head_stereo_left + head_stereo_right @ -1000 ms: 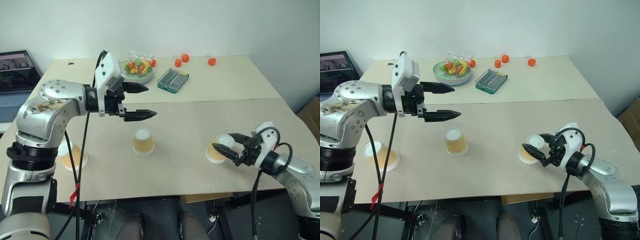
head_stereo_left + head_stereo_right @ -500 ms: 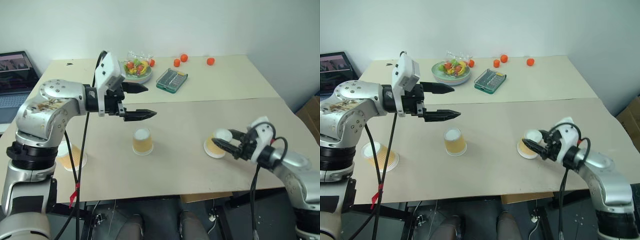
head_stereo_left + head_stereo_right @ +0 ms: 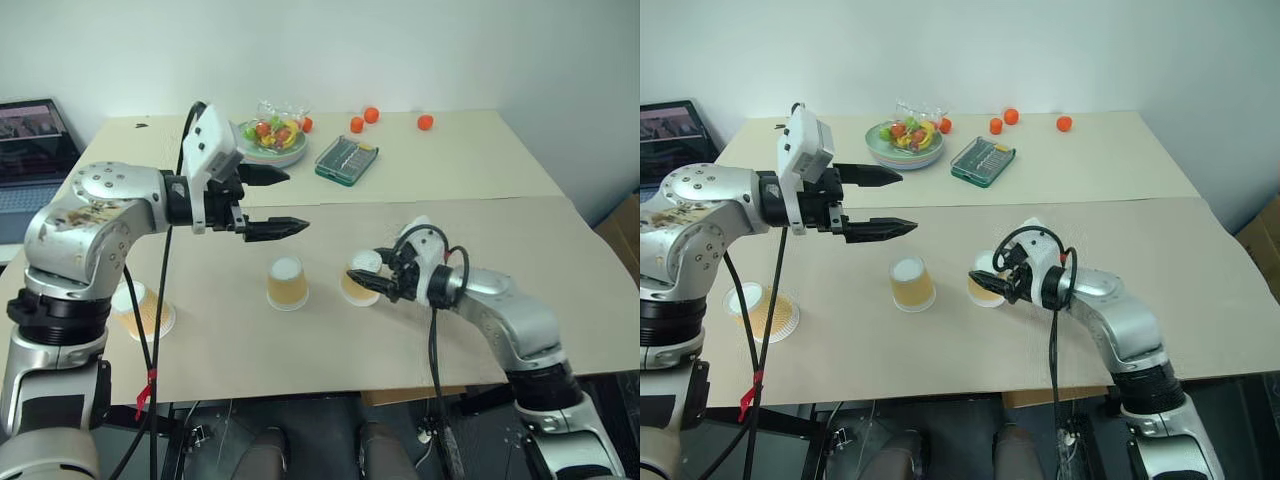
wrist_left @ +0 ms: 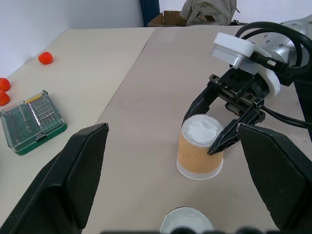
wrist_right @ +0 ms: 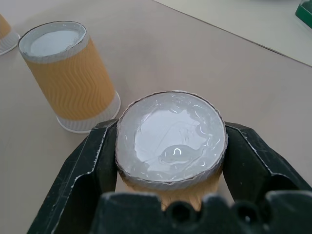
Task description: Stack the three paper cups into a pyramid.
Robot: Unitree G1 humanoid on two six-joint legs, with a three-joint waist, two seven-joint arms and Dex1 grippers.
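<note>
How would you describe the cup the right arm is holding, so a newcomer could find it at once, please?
On the brown paper sheet covering the near half of the table, three upside-down tan paper cups stand in a row. The held cup is the one nearest the robot's right, next to the middle cup. Unlike the middle cup and the far-left cup, it sits between the black fingers of the right tool.

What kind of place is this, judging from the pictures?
Probably an office or lab room used for robot tests. A plain table covered with brown paper stands against a white wall, an open laptop sits on a desk at the side, and cardboard boxes lie on the floor.
</note>
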